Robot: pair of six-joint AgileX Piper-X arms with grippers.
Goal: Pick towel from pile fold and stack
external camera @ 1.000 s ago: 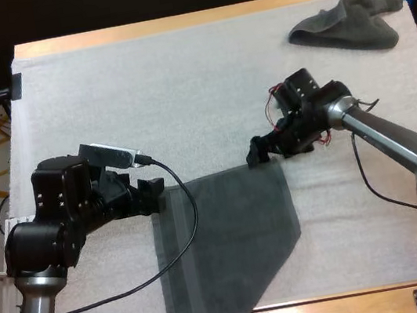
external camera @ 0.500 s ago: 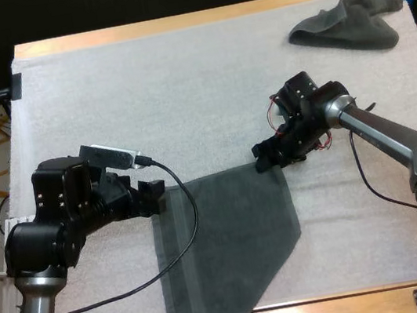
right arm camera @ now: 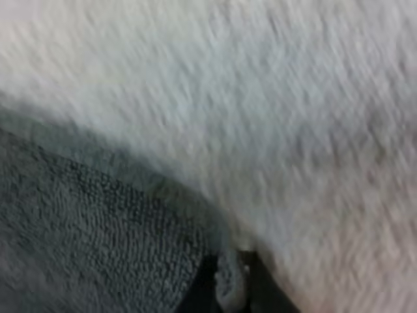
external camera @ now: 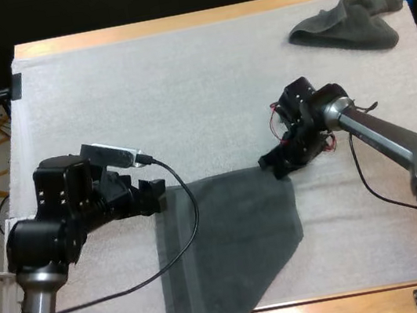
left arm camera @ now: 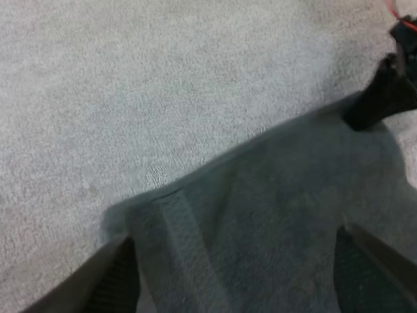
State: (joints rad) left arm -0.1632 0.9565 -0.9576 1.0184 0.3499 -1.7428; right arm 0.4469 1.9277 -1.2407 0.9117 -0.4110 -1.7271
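A dark grey-green towel (external camera: 230, 240) lies spread flat on the white mat, near the front. My right gripper (external camera: 273, 166) is down at the towel's far right corner. In the right wrist view the gripper (right arm camera: 228, 280) is shut, with a small fold of the towel (right arm camera: 85, 228) pinched between its tips. My left gripper (external camera: 159, 196) hovers at the towel's far left corner. Its fingers (left arm camera: 117, 280) stand wide apart over the towel (left arm camera: 273, 228) and hold nothing. The right gripper (left arm camera: 381, 98) shows beyond, at the towel's other far corner.
A crumpled towel (external camera: 346, 23) lies at the far right of the mat (external camera: 166, 92). The flat towel's near side runs just past the mat's front edge.
My right gripper has dropped onto the towel's far right corner and closed from wide open to shut. The left arm has not moved.
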